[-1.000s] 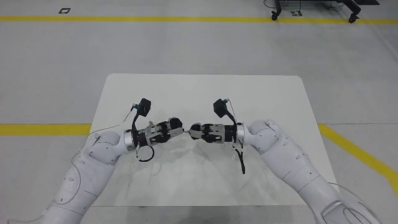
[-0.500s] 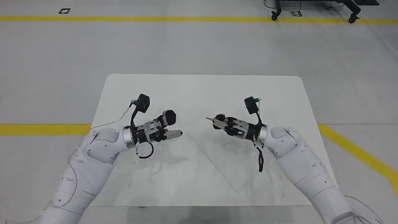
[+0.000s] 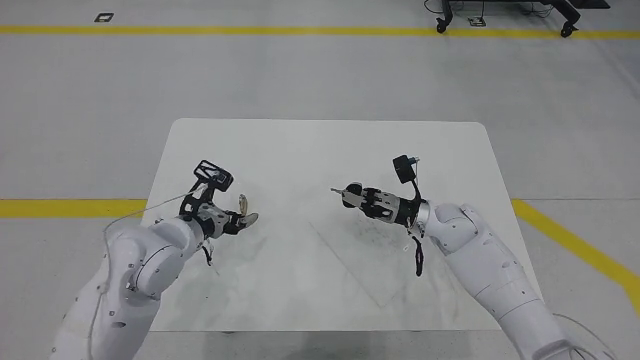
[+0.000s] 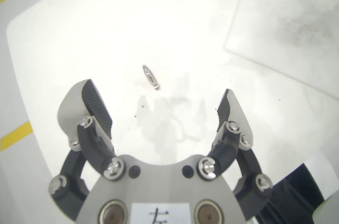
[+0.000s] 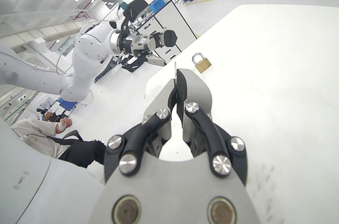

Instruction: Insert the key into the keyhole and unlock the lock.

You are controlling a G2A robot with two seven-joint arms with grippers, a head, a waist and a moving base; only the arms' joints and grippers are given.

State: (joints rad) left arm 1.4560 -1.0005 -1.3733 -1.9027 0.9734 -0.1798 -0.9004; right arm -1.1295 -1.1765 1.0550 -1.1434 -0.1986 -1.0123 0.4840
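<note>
One overhead camera, two wrist cameras, all facing the table (image 3: 330, 145).

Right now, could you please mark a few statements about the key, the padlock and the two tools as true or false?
1. The right tool is shut on the key. True.
2. The left tool is gripping the padlock. False: the left tool is open and holds nothing; the padlock is free of both tools.
3. The key is already in the keyhole. False: the key is held in the right tool, clearly apart from the padlock.
4. The padlock rests on the white table. True.
</note>
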